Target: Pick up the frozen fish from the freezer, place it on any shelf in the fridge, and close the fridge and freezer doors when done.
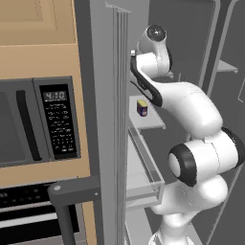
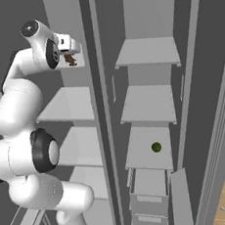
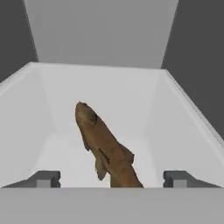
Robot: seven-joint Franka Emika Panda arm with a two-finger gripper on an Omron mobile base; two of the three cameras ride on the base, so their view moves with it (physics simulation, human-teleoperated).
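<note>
A: Frozen fish (image 3: 105,151) lies on the uppermost shelf (image 3: 144,118) of the wider fridge, between the fingers (image 3: 46,179), which stand wide apart, gripping nothing.

B: So it looks placed. What's around?

A: A yellow-and-blue can (image 1: 142,107) on a shelf, a green ball (image 2: 156,147) in the freezer. Both doors stand open; the arm must clear them.

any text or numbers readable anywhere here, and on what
"4:10", roughly: the clock display at the top of the microwave panel, blurred, so the digits are uncertain.
Keypad below it: markings too small to read.
Can on the shelf: yellow and blue label, no legible text.
Oven control panel below the microwave: markings too small to read.
</note>
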